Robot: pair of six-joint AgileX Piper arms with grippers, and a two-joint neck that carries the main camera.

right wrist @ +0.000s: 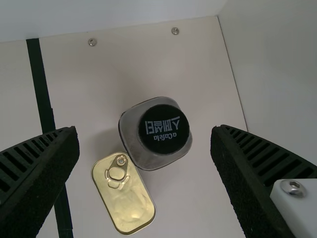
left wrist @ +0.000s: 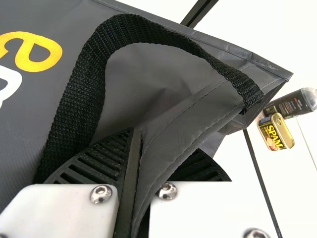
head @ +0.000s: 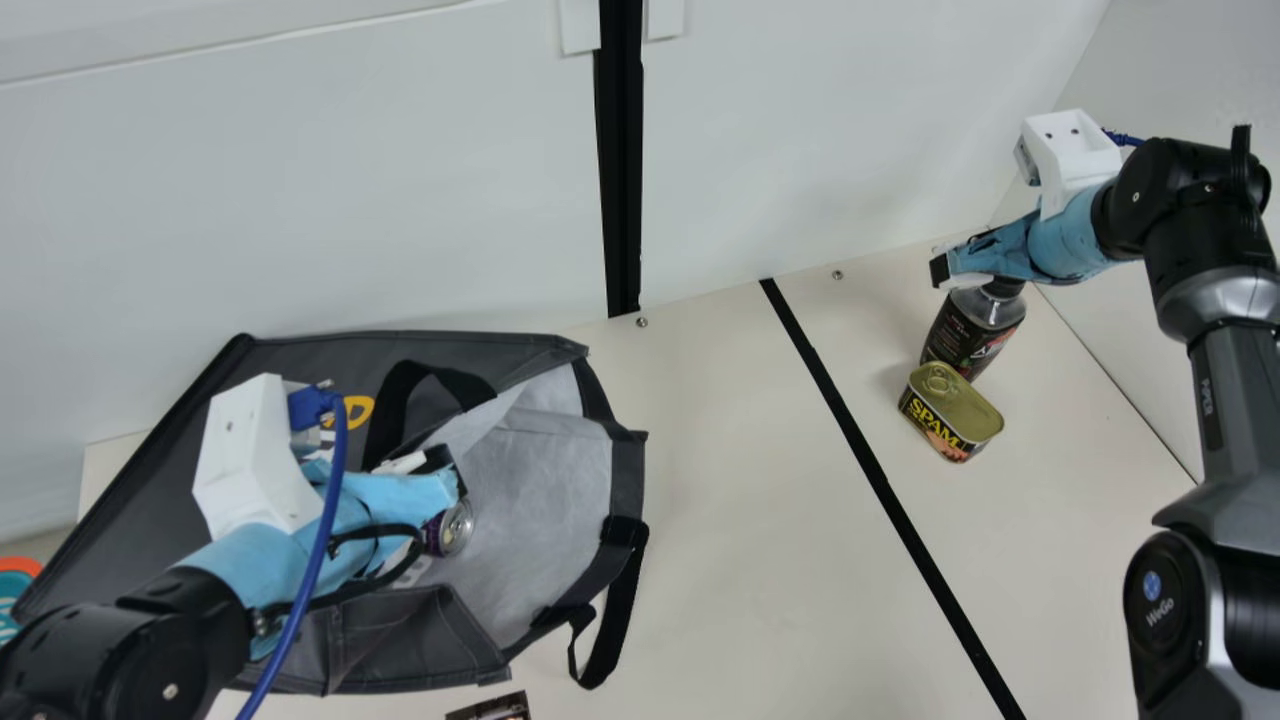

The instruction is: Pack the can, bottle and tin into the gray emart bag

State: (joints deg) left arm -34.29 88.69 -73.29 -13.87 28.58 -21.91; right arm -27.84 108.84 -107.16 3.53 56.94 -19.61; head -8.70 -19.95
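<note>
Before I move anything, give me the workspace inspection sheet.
Surface: cream table with black stripe.
Job's things: purple-and-silver metal can inside open gray fabric bag; dark bottle with black cap and gold-topped rectangular tin outside.
Clutter: orange-and-teal item at main view's left edge; dark printed item at its bottom.
Grippers: left gripper pinches bag fabric; right gripper open above bottle.
Cables: blue cable along left arm; another blue cable at right wrist.
Surroundings: white wall, black vertical strip.

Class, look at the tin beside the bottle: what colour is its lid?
The tin's lid is gold, seen best in the right wrist view.
</note>
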